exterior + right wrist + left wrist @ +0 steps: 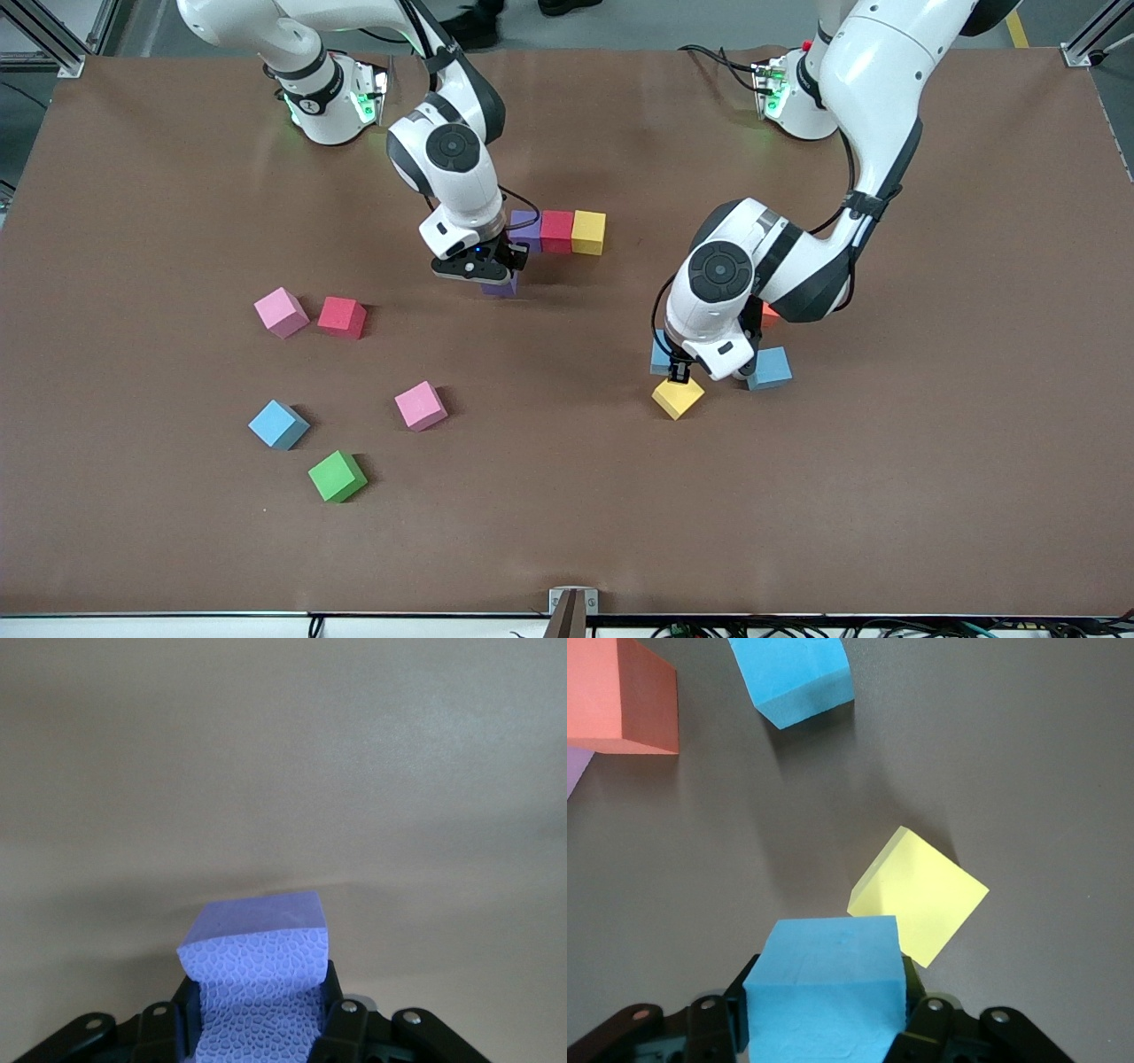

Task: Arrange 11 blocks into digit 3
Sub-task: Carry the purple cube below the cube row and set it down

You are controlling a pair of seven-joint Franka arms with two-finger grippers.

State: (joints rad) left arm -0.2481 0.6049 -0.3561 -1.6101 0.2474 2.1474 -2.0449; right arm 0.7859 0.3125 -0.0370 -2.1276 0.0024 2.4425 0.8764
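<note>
A row of three touching blocks, purple (525, 227), red (556, 231) and yellow (588, 232), lies mid-table. My right gripper (493, 269) (257, 1014) is shut on a purple block (501, 285) (257, 979), low over the table beside the row's purple end. My left gripper (680, 365) (828, 1014) is shut on a light blue block (660, 354) (828, 983), just above a tilted yellow block (678, 397) (921, 899). Close by lie another light blue block (769, 368) (799, 678) and an orange block (769, 312) (620, 695), which the left arm partly hides.
Toward the right arm's end lie loose cubes: pink (281, 312), red (341, 316), pink (420, 405), light blue (278, 424) and green (337, 476). The brown table's front edge (567, 611) runs nearest the camera.
</note>
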